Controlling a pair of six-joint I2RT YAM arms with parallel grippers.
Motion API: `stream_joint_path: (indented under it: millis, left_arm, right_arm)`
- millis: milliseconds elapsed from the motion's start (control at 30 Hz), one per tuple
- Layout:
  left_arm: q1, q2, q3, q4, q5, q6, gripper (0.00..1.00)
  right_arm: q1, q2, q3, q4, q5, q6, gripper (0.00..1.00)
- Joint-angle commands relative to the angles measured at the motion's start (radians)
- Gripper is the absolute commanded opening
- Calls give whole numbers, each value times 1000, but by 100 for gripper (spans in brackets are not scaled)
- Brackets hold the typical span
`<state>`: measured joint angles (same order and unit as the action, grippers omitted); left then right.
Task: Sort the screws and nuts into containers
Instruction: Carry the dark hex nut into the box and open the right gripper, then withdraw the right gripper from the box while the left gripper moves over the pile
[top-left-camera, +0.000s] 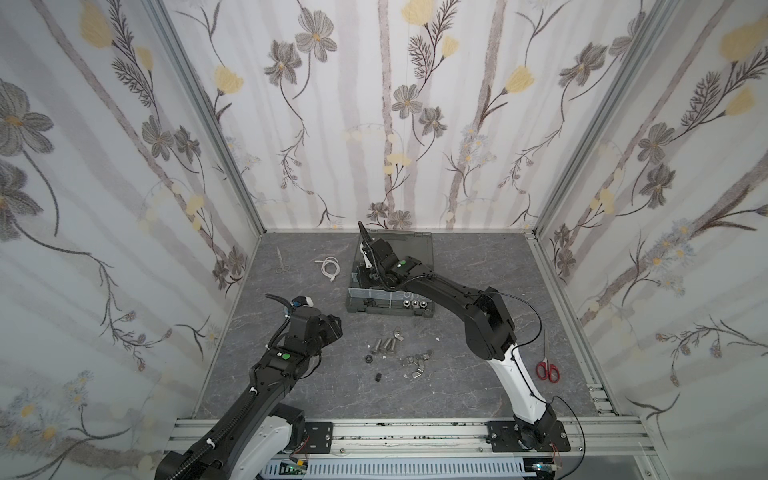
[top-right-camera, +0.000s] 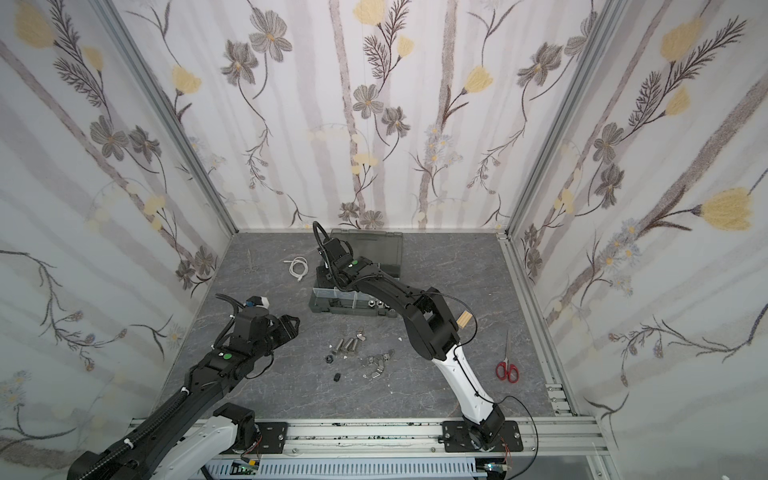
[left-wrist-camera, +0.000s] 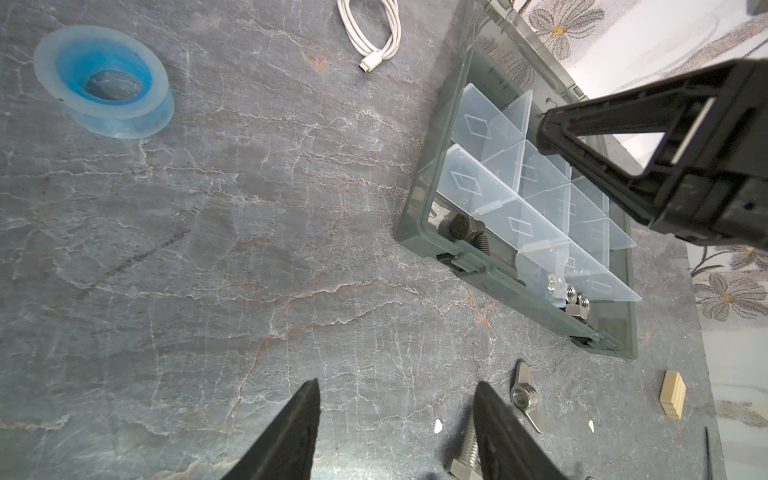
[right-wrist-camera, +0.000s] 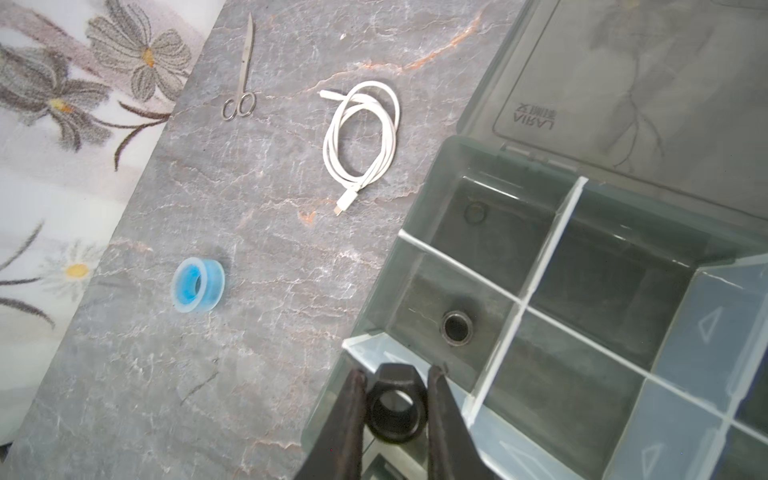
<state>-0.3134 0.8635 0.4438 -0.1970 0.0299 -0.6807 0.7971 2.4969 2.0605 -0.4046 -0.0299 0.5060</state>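
Observation:
The dark grey organizer case (top-left-camera: 353, 306) lies open at the back of the table, with clear dividers forming the containers (right-wrist-camera: 552, 249). My right gripper (right-wrist-camera: 397, 374) hovers over the case's left end, shut on a black hex nut (right-wrist-camera: 397, 409). Another black nut (right-wrist-camera: 457, 327) lies in the compartment below it. A black screw (left-wrist-camera: 465, 228) and silver nuts (left-wrist-camera: 575, 297) sit in the front compartments. My left gripper (left-wrist-camera: 397, 385) is open and empty above the table. A silver screw (left-wrist-camera: 465, 453) lies beside one of its fingers, with a wing nut (left-wrist-camera: 524, 395) close by. Loose screws (top-left-camera: 384, 345) and wing nuts (top-left-camera: 415, 361) lie in front of the case.
A white cable (top-left-camera: 329, 268) and small steel scissors (top-left-camera: 281, 262) lie at the back left. Red scissors (top-left-camera: 547, 368) are at the right. A blue tape roll (right-wrist-camera: 198, 284) stands left of the case. A wooden block (left-wrist-camera: 673, 394) rests near the case's right end.

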Motion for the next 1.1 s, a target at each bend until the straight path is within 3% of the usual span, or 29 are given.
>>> stream_joint_path:
  millis: [0, 467, 1067]
  left_arm:
    - [1, 0, -2, 18, 1, -10, 61]
    - [2, 31, 17, 22, 5, -2, 61]
    - [1, 12, 7, 22, 5, -8, 62]
  right_arm:
    - [-7, 14, 10, 68, -28, 22, 20]
    - [-19, 18, 9, 100, -79, 58, 37]
    - [-19, -44, -20, 67, -84, 53, 39]
